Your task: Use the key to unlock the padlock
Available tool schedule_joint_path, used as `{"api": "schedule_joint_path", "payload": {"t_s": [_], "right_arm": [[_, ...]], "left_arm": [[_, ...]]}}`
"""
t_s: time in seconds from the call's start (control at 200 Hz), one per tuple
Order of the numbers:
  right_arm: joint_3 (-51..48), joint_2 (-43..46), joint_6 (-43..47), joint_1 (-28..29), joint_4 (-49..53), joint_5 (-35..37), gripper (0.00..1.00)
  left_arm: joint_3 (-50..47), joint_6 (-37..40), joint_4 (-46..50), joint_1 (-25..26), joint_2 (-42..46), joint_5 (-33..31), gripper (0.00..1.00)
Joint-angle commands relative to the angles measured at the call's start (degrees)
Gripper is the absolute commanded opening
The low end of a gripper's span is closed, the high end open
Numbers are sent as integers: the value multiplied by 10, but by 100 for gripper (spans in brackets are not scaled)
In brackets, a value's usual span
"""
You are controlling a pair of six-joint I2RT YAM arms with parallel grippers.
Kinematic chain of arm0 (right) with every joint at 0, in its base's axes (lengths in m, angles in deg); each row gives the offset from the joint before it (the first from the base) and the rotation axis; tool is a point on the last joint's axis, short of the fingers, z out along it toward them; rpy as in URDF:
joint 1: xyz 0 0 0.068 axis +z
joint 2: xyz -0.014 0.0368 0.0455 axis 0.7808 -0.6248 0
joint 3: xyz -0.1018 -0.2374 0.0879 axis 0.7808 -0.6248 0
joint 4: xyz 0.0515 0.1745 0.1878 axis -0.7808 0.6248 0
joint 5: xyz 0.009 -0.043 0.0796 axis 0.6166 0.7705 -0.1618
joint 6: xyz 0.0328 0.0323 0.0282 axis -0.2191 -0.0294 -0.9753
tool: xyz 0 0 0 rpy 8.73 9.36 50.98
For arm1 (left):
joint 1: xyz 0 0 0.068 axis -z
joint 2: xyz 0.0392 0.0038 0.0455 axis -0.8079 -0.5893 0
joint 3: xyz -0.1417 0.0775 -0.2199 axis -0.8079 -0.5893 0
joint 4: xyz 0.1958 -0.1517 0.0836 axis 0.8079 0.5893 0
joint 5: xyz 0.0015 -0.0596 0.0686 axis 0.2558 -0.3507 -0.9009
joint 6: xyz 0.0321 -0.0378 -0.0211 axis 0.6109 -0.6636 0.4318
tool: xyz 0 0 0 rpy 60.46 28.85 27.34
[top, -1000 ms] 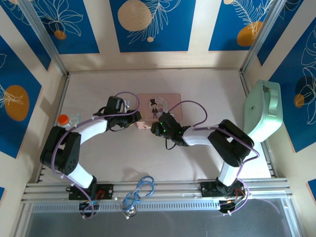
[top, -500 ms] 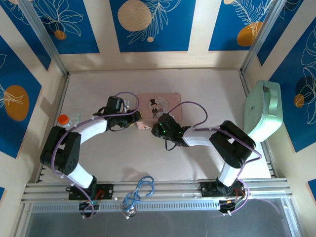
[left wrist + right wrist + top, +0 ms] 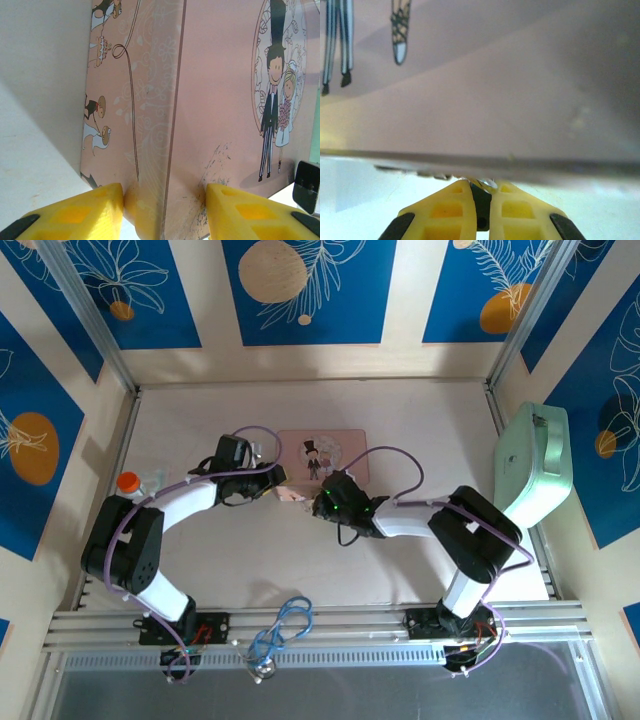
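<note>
At the left of the bench (image 3: pixel 300 565), an orange-capped bottle (image 3: pixel 128 483) stands partly behind the left arm. The left gripper (image 3: pixel 164 194) has its yellow fingers (image 3: pixel 75 212) open across a corner of the pink box (image 3: pixel 322 452). Just to the right, the right gripper (image 3: pixel 481 192) pinches a small dark piece (image 3: pixel 481 202) with a silvery tip under the box's edge. Whether that piece is the key is unclear, and the padlock cannot be made out. A mint case (image 3: pixel 535 465) leans at the far right.
</note>
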Motion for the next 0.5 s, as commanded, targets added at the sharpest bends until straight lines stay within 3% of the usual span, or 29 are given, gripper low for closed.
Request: {"api": "schedule_joint_path", "payload": {"t_s": [0.0, 0.495], "right_arm": [[-42, 10, -17, -6, 47, -27, 0], [-147, 35, 24, -44, -173, -72, 0]], "left_arm": [[-22, -4, 2, -6, -21, -7, 44], [-33, -3, -9, -10, -30, -4, 41]]}}
